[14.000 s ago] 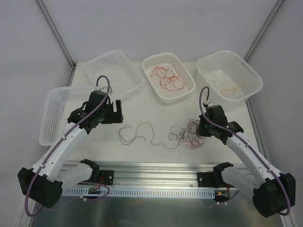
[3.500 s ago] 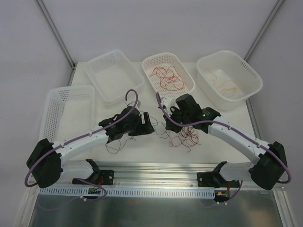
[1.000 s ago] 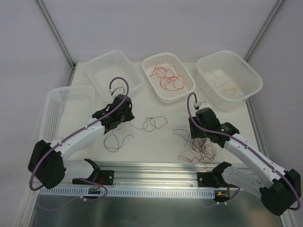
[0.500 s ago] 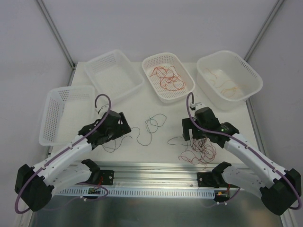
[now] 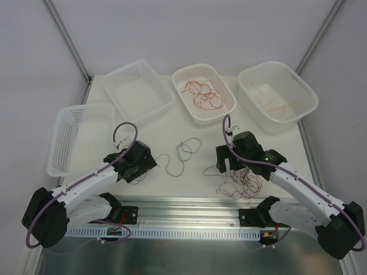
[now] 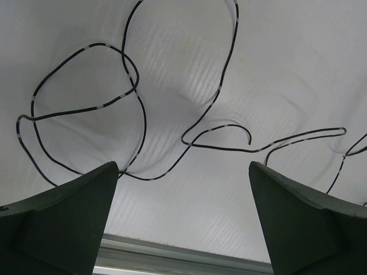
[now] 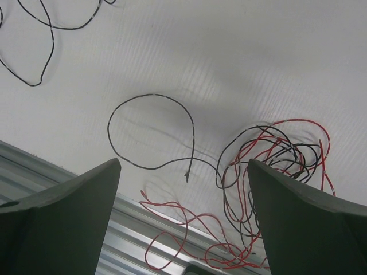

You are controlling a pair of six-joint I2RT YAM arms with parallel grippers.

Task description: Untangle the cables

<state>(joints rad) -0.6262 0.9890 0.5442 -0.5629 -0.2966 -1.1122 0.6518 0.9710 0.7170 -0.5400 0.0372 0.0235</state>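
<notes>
Hair-thin black wire (image 5: 183,150): slack open loops, flat on white tabletop (image 5: 172,123). Knotted clump of thin red and black wires (image 5: 243,182): to its right, well apart, also flat.

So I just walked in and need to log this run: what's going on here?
This is a wire-untangling job on a white table. At this moment neither gripper holds anything. The left gripper hangs open over a loose black wire. The right gripper hangs open by a red-and-black tangle that is not yet separated. At the back, the middle basket holds red wires and the right basket holds orange wires.
</notes>
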